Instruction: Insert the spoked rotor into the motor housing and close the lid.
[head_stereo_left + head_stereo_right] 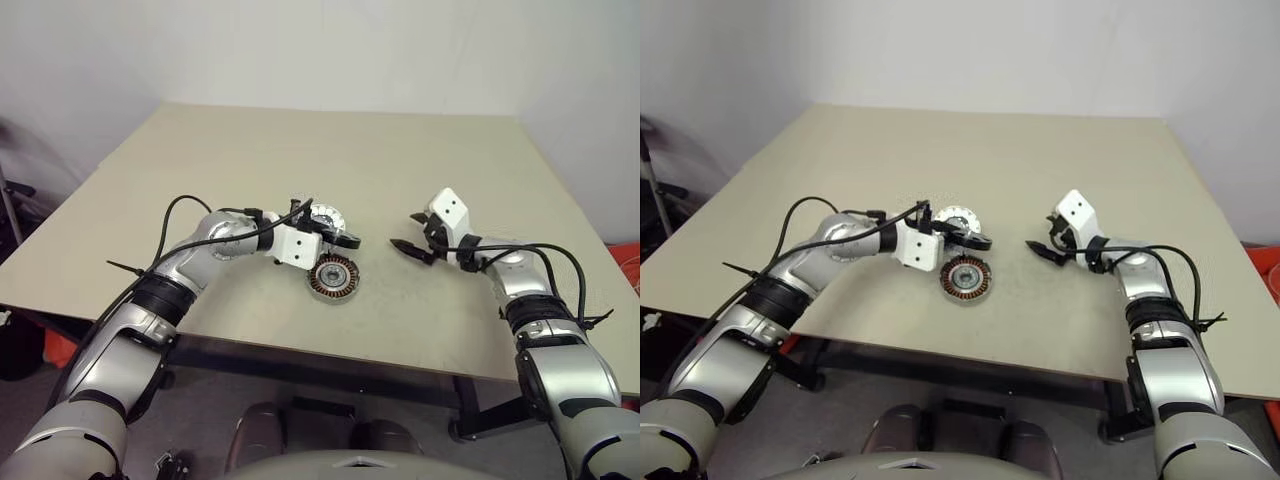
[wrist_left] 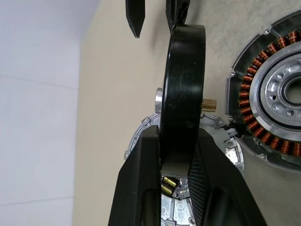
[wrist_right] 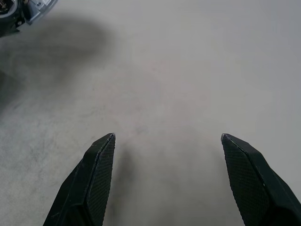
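Beige table (image 1: 300,150), matte, square-cornered, set against plain white walls (image 1: 300,50); grey floor below its near edge; something red sits past its right-hand side.

Items on the surface, all near the middle towards the near edge:
- motor housing (image 1: 333,277): short round cylinder, lying flat and open, ring of copper windings around a silver hub. It rests on the table just below the left gripper.
- motor lid (image 1: 326,215): round shiny silver piece with cut-outs, flat on the table just beyond the left gripper and close to the housing; its identity is probable only, as the gripper covers much of it.

Tools:
- left gripper (image 1: 340,240): fingers clamped on the spoked rotor, a thick black disc (image 2: 183,94), held edge-on above the table, a silver hub on one face and a small brass pinion on the other.
- right gripper (image 1: 405,230): fingers spread wide with nothing between them, hanging over bare tabletop well to the right of the housing.
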{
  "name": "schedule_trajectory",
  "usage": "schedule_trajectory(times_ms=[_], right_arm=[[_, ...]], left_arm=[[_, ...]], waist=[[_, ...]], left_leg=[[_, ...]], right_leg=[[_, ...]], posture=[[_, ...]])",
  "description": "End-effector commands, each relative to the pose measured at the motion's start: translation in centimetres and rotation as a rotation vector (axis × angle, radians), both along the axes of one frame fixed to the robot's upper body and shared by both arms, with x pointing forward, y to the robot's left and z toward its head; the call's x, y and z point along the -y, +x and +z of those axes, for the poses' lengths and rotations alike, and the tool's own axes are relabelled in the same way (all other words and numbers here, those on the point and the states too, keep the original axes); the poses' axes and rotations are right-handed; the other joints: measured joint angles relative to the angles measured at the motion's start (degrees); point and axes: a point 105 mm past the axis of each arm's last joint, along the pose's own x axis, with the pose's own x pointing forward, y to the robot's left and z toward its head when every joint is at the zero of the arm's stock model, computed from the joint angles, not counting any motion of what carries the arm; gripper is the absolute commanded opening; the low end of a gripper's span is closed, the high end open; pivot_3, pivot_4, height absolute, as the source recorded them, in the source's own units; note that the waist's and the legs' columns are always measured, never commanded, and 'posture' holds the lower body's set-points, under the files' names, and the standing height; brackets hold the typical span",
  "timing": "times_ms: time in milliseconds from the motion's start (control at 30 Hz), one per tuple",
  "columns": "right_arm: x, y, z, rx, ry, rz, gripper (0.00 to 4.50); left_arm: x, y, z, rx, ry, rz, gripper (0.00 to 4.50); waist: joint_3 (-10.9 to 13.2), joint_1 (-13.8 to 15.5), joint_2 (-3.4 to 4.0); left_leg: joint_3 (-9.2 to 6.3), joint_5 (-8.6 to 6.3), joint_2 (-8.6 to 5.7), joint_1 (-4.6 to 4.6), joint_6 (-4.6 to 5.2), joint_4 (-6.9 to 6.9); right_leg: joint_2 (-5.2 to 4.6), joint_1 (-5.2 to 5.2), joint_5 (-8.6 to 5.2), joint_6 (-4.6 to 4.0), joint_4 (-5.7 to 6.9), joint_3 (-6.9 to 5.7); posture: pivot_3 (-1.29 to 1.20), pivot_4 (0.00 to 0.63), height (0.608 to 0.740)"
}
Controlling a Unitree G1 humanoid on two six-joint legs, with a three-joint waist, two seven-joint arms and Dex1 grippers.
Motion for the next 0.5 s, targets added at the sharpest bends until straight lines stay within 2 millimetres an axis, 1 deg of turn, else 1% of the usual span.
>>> schedule_trajectory(times_ms=[33, 133, 267, 500], right_arm=[[-0.1, 0.9, 2.1, 0.081, 0.015, -0.005, 3.99], [-0.3, 1.1, 2.2, 0.086, 0.02, -0.007, 3.99], [-0.7, 1.2, 2.2, 0.087, 0.026, -0.001, 3.99], [-1.2, 1.2, 2.2, 0.082, 0.025, 0.016, 3.99]], left_arm=[[-0.1, 0.3, 1.3, 0.072, -0.004, -0.019, 0.39], [-0.4, 0.5, 0.6, 0.102, 0.024, -0.029, 0.39], [-0.3, 1.1, 0.4, 0.128, 0.008, -0.018, 0.39], [0.0, 1.7, 1.1, 0.174, -0.058, 0.004, 0.39]], waist=[[0.0, 0.0, 0.0], [0.0, 0.0, 0.0], [0.0, 0.0, 0.0], [0.0, 0.1, 0.0]], left_leg=[[0.0, 0.0, 0.0, 0.0, 0.0, 0.0], [0.0, 0.0, 0.0, 0.0, 0.0, 0.0], [0.0, 0.0, 0.0, 0.0, 0.0, 0.0], [0.0, -0.01, 0.0, -0.05, 0.01, 0.0]], right_leg=[[0.0, 0.0, 0.0, 0.0, 0.0, 0.0], [0.0, 0.0, 0.0, 0.0, 0.0, 0.0], [0.0, 0.0, 0.0, 0.0, 0.01, 0.0], [0.0, -0.02, 0.0, 0.0, 0.0, 0.0]], posture=[[0.0, 0.0, 0.74], [0.0, 0.0, 0.74], [0.0, 0.0, 0.74], [0.0, 0.0, 0.74]])
